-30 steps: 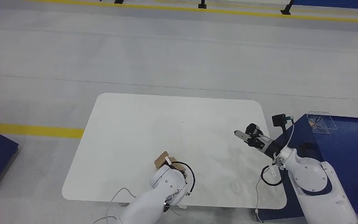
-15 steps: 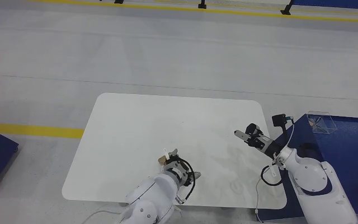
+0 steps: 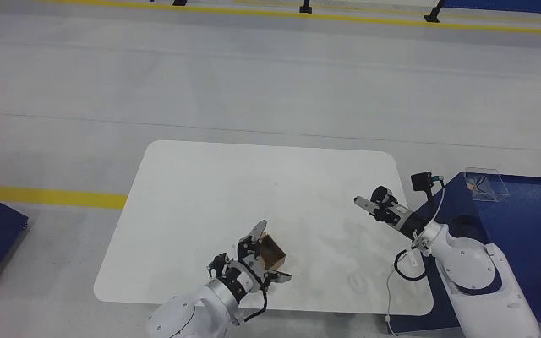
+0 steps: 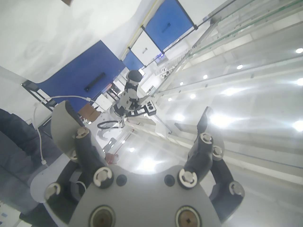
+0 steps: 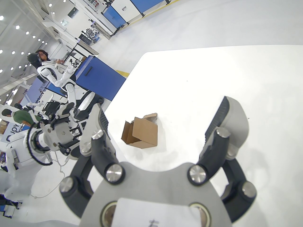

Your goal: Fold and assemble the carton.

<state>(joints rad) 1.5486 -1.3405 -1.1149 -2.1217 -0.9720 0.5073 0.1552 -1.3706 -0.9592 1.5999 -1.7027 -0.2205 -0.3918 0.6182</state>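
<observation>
— Where's the small brown cardboard carton [image 5: 142, 133]?
— Lying on the white round-cornered bench [image 3: 254, 177], near the robot's edge, with the flaps at one end standing open.
— And the pincers?
— The left pincer [image 4: 135, 112] is spread wide and empty, close by the carton. The right pincer [image 5: 161, 106] is equally wide and empty, well apart from it.

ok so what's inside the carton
The carton lies on the table, one end open with flaps out. At that mouth only bare cardboard shows; the inside is empty.
</observation>
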